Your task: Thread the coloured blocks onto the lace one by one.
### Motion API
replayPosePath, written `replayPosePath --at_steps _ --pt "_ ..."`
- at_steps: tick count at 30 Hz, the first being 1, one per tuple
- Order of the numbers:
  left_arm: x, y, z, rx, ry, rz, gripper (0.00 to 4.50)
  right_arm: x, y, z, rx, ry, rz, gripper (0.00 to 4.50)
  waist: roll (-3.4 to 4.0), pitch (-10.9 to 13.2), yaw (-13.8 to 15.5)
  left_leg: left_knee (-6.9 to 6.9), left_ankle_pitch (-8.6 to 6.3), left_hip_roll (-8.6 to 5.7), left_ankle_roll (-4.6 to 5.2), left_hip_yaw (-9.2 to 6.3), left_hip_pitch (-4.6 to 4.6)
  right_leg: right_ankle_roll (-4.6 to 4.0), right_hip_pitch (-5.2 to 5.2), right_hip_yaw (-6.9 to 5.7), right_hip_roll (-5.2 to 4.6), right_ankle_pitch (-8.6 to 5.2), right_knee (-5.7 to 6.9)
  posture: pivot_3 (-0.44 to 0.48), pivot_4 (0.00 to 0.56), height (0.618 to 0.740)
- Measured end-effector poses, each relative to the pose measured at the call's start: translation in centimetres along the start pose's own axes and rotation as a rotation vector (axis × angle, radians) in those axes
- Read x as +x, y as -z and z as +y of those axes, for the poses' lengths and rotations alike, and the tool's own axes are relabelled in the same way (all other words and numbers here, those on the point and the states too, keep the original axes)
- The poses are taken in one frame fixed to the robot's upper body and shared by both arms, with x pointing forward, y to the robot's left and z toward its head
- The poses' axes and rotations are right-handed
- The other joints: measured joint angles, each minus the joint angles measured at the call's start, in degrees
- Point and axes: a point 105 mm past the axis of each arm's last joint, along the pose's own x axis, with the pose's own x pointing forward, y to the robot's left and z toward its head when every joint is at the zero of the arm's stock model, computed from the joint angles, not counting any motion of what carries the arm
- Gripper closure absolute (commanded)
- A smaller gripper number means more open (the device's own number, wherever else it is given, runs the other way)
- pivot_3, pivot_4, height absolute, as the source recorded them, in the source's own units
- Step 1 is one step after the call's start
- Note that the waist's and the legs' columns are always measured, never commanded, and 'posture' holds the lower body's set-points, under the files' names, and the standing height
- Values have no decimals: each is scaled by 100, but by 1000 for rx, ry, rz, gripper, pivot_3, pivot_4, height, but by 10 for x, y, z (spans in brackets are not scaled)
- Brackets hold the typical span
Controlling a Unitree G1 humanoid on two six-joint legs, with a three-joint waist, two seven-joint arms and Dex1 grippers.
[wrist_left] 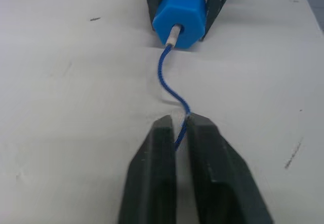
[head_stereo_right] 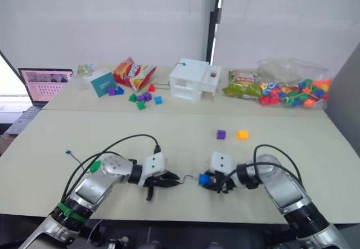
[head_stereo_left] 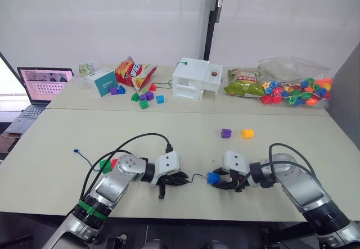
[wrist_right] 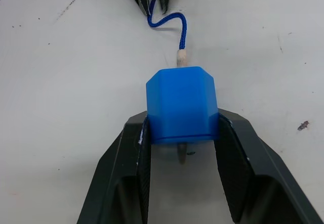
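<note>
- Lying between the left gripper's (wrist_left: 176,133) two black fingers, the dark-blue lace (wrist_left: 169,85) is seen curving away toward the facing gripper.
- At the far end of that short span, the lace's pale stiff tip (wrist_left: 173,35) is shown entered into the hole of the blue block (wrist_right: 181,104).
- The blue block is held clamped between the fingers of the right gripper (wrist_right: 181,133), one finger pressed against each side, with the tip's end seen emerging beneath the block between those fingers.
- Both grippers are pictured low over the pale table (head_stereo_left: 185,142), facing each other and near together, with the lace bridging the gap between them.
- Behind the left arm, away from its jaws, a green block (head_stereo_left: 105,166) and a red block (head_stereo_left: 114,162) are seen side by side, with the lace's far end (head_stereo_left: 76,151) lying beyond them.
- Well ahead of the right gripper's jaws, a purple block (head_stereo_left: 225,132) and a yellow block (head_stereo_left: 246,133) are set just beside each other on the table.
</note>
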Motion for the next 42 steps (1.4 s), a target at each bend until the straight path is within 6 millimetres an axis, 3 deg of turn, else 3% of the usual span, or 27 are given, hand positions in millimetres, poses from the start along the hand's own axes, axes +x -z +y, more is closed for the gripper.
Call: replayPosePath --at_steps 20,26,31,33,38,39,42 --pt "32 -26 2 41 12 -81 4500 0 -1 1 2 -1 2 3210 0 0 -3 0 0 -2 0 1 -1 0 0 0 2 0 -1 0 150 740" --pt "33 -26 3 38 5 -75 4500 0 -1 1 6 0 4 3210 0 0 -2 0 0 -1 0 1 -1 0 0 0 2 0 -1 0 150 740" --pt "19 -25 9 -17 -12 -70 3008 0 -1 5 25 1 4 3210 0 0 -3 0 0 0 0 0 -1 0 -1 0 2 0 0 0 150 740" --pt "14 -26 9 -23 -14 -68 2336 -1 -1 6 47 5 -6 2153 0 0 0 0 0 -1 0 -1 -3 0 -1 -1 1 0 -2 0 150 740" --pt "16 -32 8 3 -2 -66 726 -2 -1 7 94 38 -13 475 0 0 4 0 0 -2 0 -1 -10 0 -8 -1 0 0 0 0 150 740" --pt "18 -34 6 13 7 -67 684 -3 -1 7 104 46 -16 118 0 0 6 1 0 -3 0 -1 -11 0 -7 -1 0 0 -1 0 150 740" --pt "33 -44 2 55 35 -76 684 -16 0 7 128 83 -15 53 0 0 51 2 0 -10 0 -3 -15 3 -7 -2 -7 1 -3 0 150 740"
